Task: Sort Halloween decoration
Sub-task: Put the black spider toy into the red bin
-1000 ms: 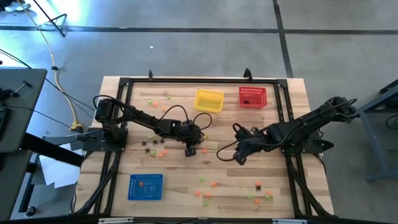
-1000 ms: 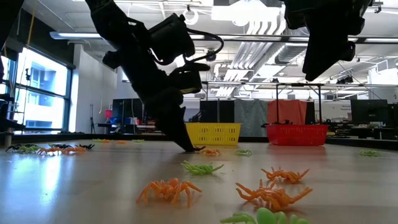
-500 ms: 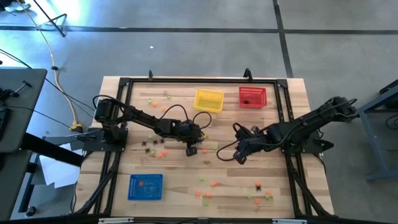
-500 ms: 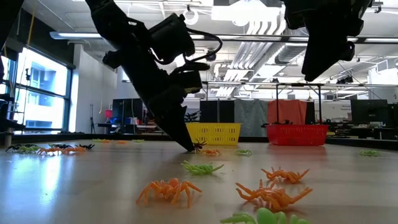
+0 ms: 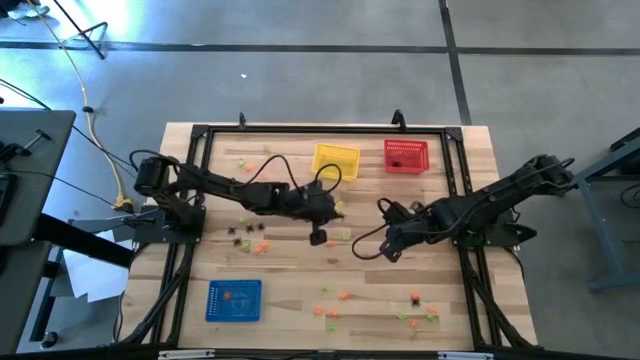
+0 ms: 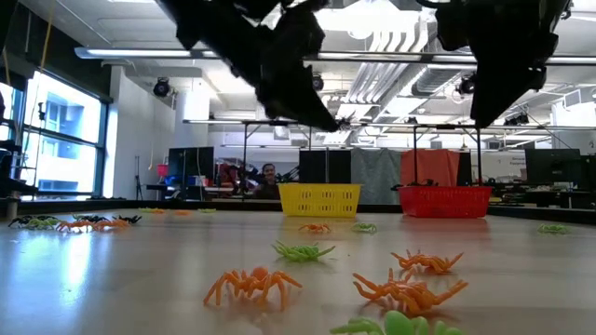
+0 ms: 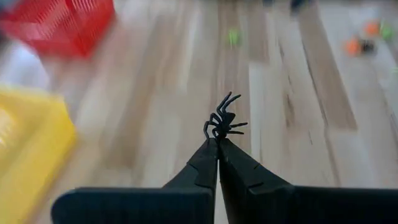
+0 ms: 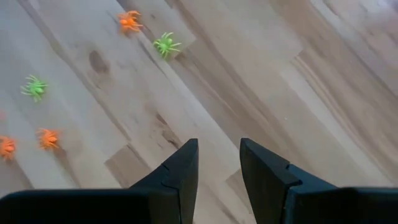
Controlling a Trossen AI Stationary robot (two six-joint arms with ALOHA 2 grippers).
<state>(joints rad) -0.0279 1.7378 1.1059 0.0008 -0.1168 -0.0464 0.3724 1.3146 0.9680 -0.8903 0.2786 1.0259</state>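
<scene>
Only wrist view reveals black spider [image 7: 222, 122] pinched in left fingers [image 7: 217, 144], right fingers [image 8: 217, 158] parted, empty.

Open hand [image 8: 219, 163] above wooden table [image 8: 298, 93]

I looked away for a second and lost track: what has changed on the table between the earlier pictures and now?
The left gripper closed on a black spider at the table's middle, lifted it clear of the wood and swung toward the yellow basket. The right gripper stayed open, hovering over the table, and the loose spiders and the red basket and blue basket lie as before.
</scene>
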